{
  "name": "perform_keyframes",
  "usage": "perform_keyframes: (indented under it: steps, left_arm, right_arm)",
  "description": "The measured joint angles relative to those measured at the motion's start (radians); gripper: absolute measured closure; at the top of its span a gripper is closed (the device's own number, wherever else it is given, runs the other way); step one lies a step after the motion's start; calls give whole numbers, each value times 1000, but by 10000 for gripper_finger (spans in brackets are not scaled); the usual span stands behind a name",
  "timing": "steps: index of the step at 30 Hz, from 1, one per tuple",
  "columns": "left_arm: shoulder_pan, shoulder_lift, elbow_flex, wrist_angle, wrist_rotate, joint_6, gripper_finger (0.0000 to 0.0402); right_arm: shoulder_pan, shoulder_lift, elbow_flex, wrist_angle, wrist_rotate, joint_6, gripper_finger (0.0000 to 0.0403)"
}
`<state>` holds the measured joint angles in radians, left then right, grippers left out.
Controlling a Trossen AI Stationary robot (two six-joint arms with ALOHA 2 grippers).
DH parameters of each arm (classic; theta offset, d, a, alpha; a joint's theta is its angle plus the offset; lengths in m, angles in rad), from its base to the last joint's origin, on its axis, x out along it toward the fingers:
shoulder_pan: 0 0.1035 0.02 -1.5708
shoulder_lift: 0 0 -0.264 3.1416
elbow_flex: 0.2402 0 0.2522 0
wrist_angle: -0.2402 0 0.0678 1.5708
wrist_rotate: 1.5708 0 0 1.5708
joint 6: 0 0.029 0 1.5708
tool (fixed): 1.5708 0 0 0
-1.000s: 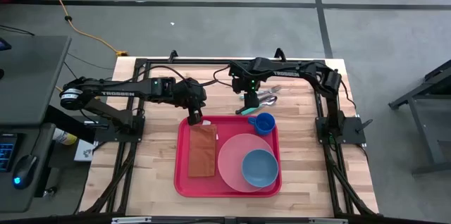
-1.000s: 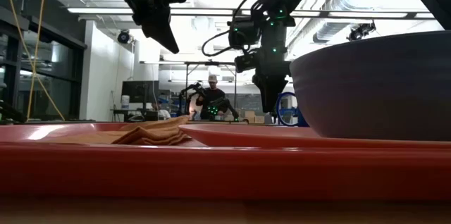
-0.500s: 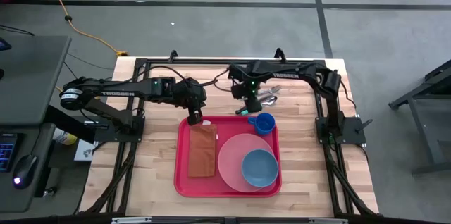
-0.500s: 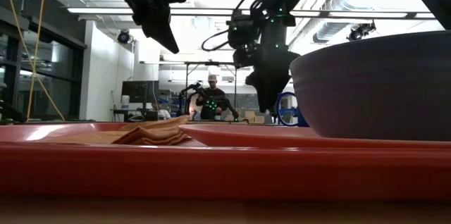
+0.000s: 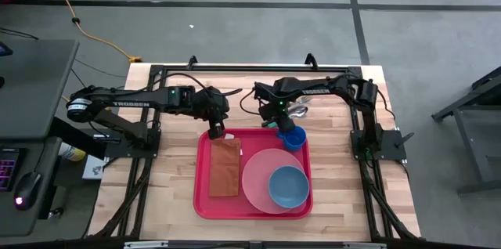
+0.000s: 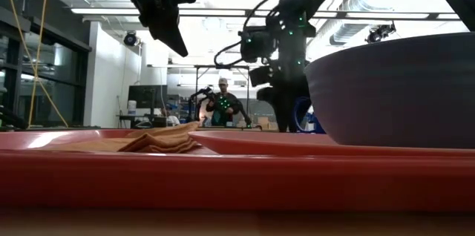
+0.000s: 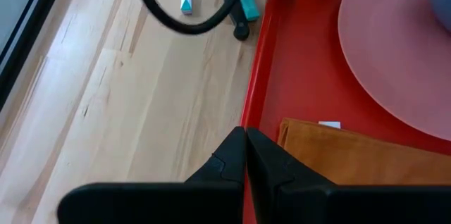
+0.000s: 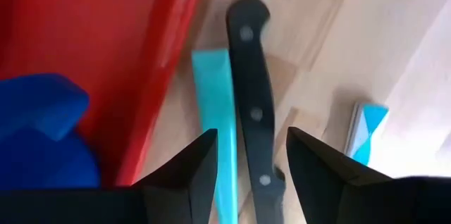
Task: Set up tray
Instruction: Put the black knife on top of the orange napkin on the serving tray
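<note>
The red tray (image 5: 205,194) lies mid-table and carries a folded brown napkin (image 5: 225,167), a pink plate (image 5: 257,180) with a blue bowl (image 5: 288,186) on it, and a blue cup (image 5: 293,137). Just beyond the tray's far rim a black riveted knife handle (image 8: 250,104) lies flat on the wood beside a teal handle (image 8: 218,104). My right gripper (image 8: 251,146) points down over them, open, one finger on each side of the black handle with a gap showing. My left gripper (image 7: 245,146) hangs shut above the tray's far left corner.
A teal-and-white utensil (image 8: 366,129) lies beside the knife, and metal cutlery (image 5: 299,108) sits farther back. The blue cup stands close to my right gripper. Bare wood lies to the left and right of the tray. A person (image 6: 223,106) stands in the room behind.
My right gripper has sunk toward the table and drifted toward the tray's far rim, rolling about its own axis as it went. It now stands low over the knife handle. The tray and the things on it have kept their places.
</note>
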<state>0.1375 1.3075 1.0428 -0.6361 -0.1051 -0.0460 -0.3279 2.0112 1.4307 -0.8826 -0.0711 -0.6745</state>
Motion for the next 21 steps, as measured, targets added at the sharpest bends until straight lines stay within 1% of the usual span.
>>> perform_keyframes:
  steps: [6, 12, 21]
  left_arm:
    - [0, 0, 0, 0, 0, 0, 357]
    - [0, 0, 0, -1, 1, 0, 357]
    - [0, 0, 0, -2, 1, 0, 357]
  right_arm:
    - [-14, -1, -35, 19, 7, 19, 249]
    - [-14, -1, -38, 54, 11, 18, 253]
    - [-14, -1, -38, 69, 14, 23, 247]
